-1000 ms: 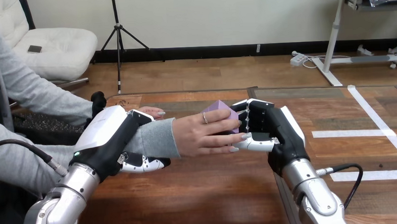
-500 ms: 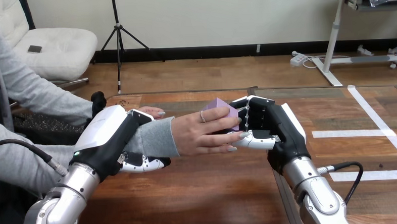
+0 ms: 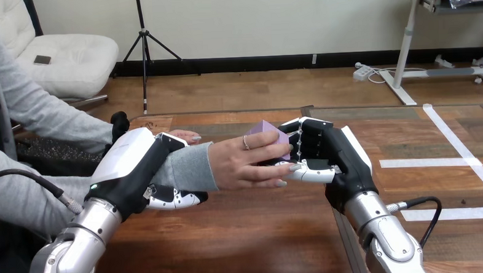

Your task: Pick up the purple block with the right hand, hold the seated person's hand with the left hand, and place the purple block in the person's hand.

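Item 1, purple block (image 3: 265,131): I can see only its top corner and one flat, matte, sharp-edged face. The rest is covered by the person's hand (image 3: 246,164) in front and my right hand (image 3: 329,157) behind. It sits between those two hands, over the wooden table (image 3: 243,235).

Item 2, right hand: black palm with glossy white shells. Its fingers (image 3: 299,140) curl against the block's far side with the thumb beneath, gripping it. The person's fingers lie across the near side, so both hands are on the block.

Item 3, left hand (image 3: 133,169): fingers over and thumb under the person's wrist (image 3: 188,169), closed round its soft grey knit sleeve. The hand hides much of the sleeve.

Item 4, table: dark brown, grainy planks.

Item 5, forearms: smooth silver metal, both cut off at the bottom edge.
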Robot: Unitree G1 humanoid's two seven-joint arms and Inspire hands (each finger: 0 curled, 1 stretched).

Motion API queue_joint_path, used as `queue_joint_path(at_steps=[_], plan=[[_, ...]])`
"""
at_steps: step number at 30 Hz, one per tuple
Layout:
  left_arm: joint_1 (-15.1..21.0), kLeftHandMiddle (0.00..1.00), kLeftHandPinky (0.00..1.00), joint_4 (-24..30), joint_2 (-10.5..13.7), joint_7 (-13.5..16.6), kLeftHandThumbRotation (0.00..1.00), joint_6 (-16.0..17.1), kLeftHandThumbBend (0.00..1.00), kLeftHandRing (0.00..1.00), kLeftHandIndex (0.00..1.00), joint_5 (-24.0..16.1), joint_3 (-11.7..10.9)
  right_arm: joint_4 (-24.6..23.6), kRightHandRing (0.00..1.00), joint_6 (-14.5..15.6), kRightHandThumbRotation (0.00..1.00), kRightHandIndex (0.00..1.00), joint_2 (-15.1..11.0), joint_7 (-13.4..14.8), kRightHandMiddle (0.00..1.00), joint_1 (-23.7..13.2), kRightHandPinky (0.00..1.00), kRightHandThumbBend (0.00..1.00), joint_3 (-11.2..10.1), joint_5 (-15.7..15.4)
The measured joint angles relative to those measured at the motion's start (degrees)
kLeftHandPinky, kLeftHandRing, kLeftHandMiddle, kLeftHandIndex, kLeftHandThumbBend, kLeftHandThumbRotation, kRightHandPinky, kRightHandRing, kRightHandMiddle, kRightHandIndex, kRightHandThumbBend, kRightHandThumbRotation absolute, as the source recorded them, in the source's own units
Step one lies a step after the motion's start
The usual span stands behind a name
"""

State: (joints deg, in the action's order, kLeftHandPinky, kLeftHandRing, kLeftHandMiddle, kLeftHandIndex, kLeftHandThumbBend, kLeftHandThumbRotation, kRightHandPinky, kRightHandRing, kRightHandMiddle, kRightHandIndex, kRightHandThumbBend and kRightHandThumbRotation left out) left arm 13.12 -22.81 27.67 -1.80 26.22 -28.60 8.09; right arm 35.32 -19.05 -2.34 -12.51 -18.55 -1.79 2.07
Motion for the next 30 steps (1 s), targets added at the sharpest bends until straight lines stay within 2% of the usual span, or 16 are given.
queue_joint_path(at_steps=[5,11,18,20,26,30], plan=[[0.0,0.38,0.26,0.0,0.0,0.0,0.0,0.0,0.69,0.33,0.4,0.0,0.0,-0.2,0.42,0.8,0.0,0.47,-0.2,-0.7,0.45,0.0,0.37,0.91,0.0,0.0],[0.0,0.46,0.35,0.0,0.1,1.2,0.06,0.0,0.71,0.42,0.48,-1.3,0.0,-0.6,0.48,2.2,0.02,0.52,-0.5,-2.1,0.5,0.0,0.42,0.9,0.0,0.1],[0.0,0.53,0.4,0.1,0.2,3.2,0.17,0.0,0.73,0.49,0.54,-2.9,0.0,-1.3,0.53,3.7,0.13,0.58,-0.6,-3.4,0.57,0.1,0.47,0.84,0.0,0.3],[0.0,0.54,0.41,0.4,0.3,3.5,0.19,0.1,0.73,0.51,0.55,-3.1,0.0,-1.4,0.55,4.2,0.16,0.59,-0.6,-4.0,0.59,0.1,0.48,0.82,-0.1,0.8],[0.0,0.59,0.46,1.5,0.5,4.3,0.25,0.6,0.76,0.56,0.59,-3.4,0.0,-1.5,0.58,6.3,0.27,0.63,-0.3,-7.0,0.63,0.3,0.51,0.79,-0.7,5.0],[0.0,0.61,0.49,2.6,0.7,4.6,0.29,0.9,0.78,0.59,0.61,-3.4,0.0,-1.5,0.6,7.0,0.33,0.66,-0.3,-8.2,0.65,0.5,0.53,0.78,-1.0,6.3]])
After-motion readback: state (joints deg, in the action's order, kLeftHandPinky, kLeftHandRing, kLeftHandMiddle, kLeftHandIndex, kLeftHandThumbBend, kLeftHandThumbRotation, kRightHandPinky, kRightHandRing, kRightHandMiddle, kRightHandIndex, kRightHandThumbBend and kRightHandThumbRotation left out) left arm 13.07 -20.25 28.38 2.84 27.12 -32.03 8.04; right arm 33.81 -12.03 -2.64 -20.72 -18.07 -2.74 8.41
